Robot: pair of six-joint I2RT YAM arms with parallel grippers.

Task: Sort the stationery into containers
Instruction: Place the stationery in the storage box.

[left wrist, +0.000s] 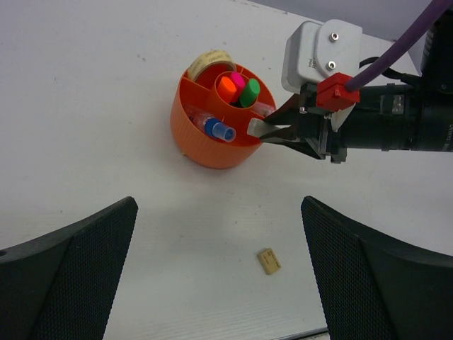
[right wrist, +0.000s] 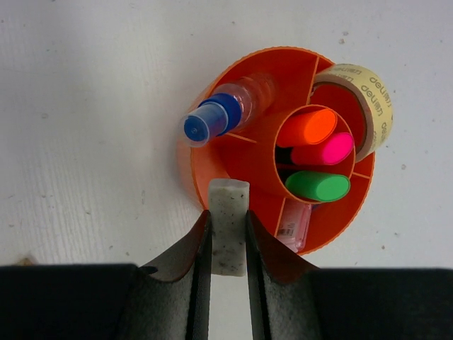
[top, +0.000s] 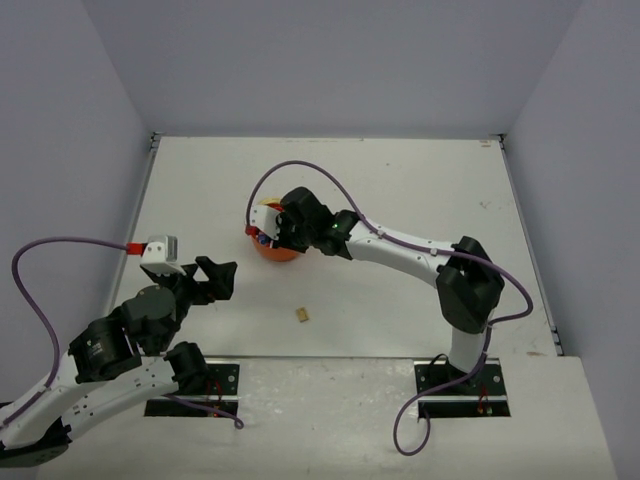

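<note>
left hand point(top: 212, 280) spread wide above the desk point(left wrist: 106, 85). orange organiser point(left wrist: 202, 142) holds highlighters point(right wrist: 315, 156), tape ring point(right wrist: 368, 106) and blue-capped tube point(right wrist: 226, 113). right hand point(left wrist: 272, 130) pinches a speckled grey eraser point(right wrist: 229, 212) over its rim. tan block point(left wrist: 268, 261) lies on the desk, apart.

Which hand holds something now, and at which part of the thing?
The right hand holds a grey block by its two long sides, with one end sticking out free. The left hand is open and holds nothing.
</note>
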